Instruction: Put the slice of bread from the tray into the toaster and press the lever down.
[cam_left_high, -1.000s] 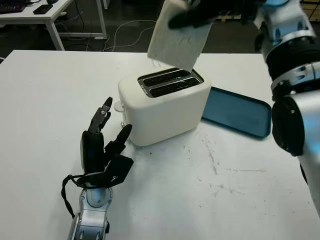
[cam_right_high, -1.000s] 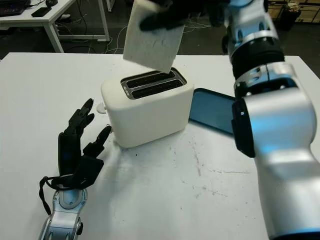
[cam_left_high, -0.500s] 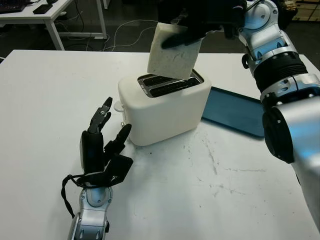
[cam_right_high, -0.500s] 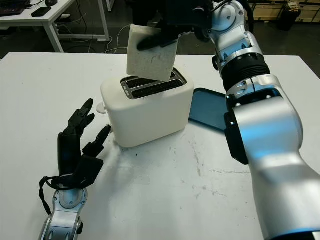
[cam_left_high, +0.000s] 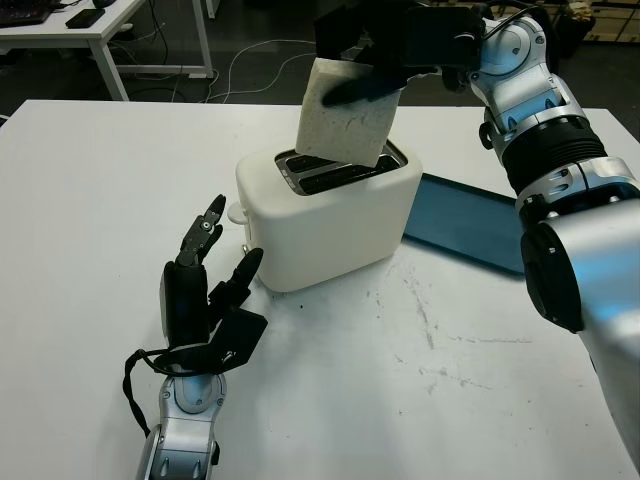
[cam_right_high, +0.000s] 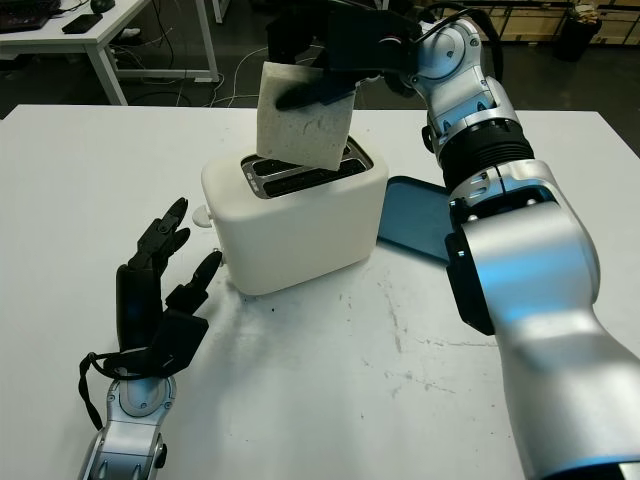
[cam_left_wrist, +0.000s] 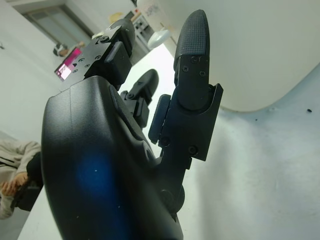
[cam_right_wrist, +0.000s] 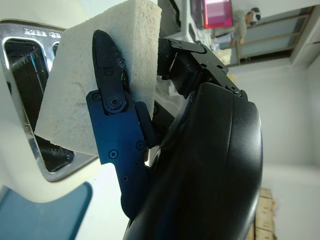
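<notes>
One bread slice (cam_left_high: 345, 115) — right hand (cam_left_high: 375, 55) grips it — over one toaster (cam_left_high: 325, 215).

The white worktop (cam_left_high: 90, 200) carries dark scuffs and specks (cam_left_high: 430, 335) on its near right part. Beyond its far edge stands another white desk (cam_left_high: 100, 35) on the dark floor (cam_left_high: 250, 80), with a black keyboard (cam_left_high: 22, 15) and a small dark object (cam_left_high: 85, 17) lying on it. Light cables (cam_left_high: 250, 65) trail across the floor beside that desk's legs. At the far right, stacked wooden pallets or shelving (cam_right_high: 530, 20) sit next to a dark bin (cam_right_high: 580, 35). In the left wrist view a person (cam_left_wrist: 15, 172) in light clothing sits in the background, and a pink-lit screen (cam_left_wrist: 67, 65) glows further back. In the right wrist view another pink screen (cam_right_wrist: 217, 12) hangs near a person (cam_right_wrist: 245, 22).
</notes>
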